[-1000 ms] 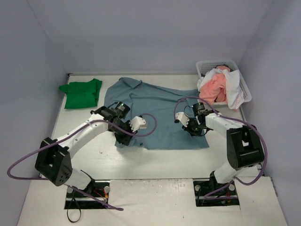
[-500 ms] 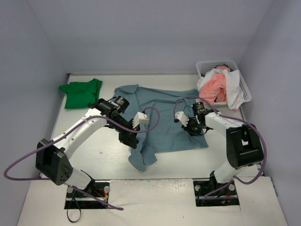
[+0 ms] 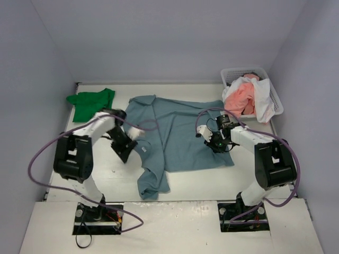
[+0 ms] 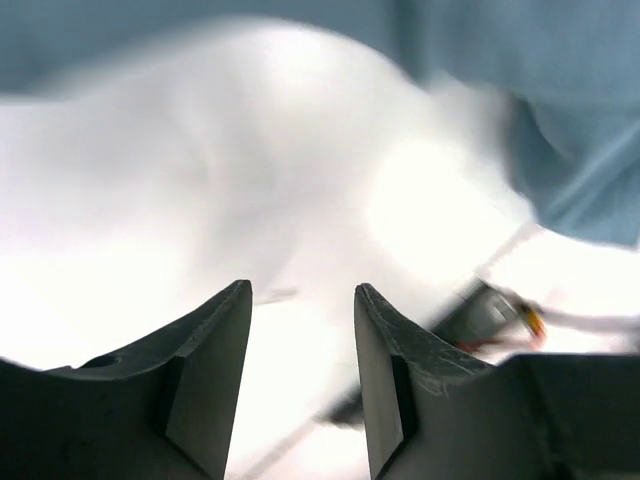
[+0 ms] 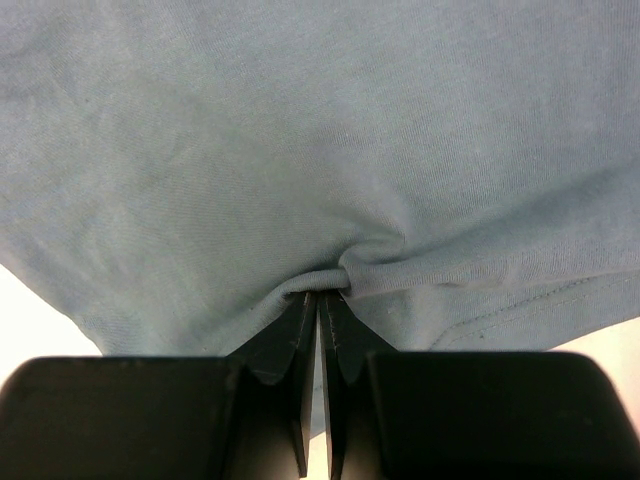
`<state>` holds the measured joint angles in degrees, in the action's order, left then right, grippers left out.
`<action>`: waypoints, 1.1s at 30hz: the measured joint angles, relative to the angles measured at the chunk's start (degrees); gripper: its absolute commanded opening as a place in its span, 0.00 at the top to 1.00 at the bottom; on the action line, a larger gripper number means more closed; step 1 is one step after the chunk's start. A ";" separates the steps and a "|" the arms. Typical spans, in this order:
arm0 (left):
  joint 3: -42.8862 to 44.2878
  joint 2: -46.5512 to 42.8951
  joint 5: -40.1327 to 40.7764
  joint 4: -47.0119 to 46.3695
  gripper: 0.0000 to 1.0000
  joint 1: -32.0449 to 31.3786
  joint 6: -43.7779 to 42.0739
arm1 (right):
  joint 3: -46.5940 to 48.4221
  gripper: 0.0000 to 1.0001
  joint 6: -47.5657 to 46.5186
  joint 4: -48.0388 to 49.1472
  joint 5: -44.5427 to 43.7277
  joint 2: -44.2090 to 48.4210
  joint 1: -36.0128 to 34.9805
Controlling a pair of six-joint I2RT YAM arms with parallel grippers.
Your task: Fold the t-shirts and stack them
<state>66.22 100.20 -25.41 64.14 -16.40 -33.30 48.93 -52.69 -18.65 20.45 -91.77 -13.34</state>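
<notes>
the right hand (image 5: 318,296) was clamped on a pinch of the blue t-shirt (image 3: 183,132) spread across the desk (image 3: 95,180), likely anchoring that side for folding. the left hand (image 4: 300,300) stood apart and empty beside the shirt's bunched left edge.

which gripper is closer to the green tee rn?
Left. The left gripper, open, is just right of the green t-shirt and nearer the bases; the right gripper, pinching the edge of the blue t-shirt, is much farther right.

White mesh basket (image 3: 238,72), far right
</notes>
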 measured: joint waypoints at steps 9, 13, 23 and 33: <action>13.16 -12.13 0.09 -3.06 0.59 8.17 0.52 | 0.48 0.97 0.66 -0.07 0.07 -0.50 -1.29; 12.20 -10.99 -3.65 -2.73 0.59 7.58 1.33 | 0.48 0.97 0.87 -0.04 0.15 -0.50 -1.38; 4.79 -6.05 -9.68 -12.48 0.59 7.58 7.50 | 0.48 0.97 1.25 0.00 0.63 -0.48 -1.40; 7.89 7.41 -12.26 -25.73 0.60 7.21 16.33 | 0.44 0.97 1.75 -0.02 2.12 -0.48 -1.68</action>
<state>74.11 107.61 -37.67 38.41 -9.19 -16.97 49.36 -50.94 -18.68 22.57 -92.25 -15.03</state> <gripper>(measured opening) 0.407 0.030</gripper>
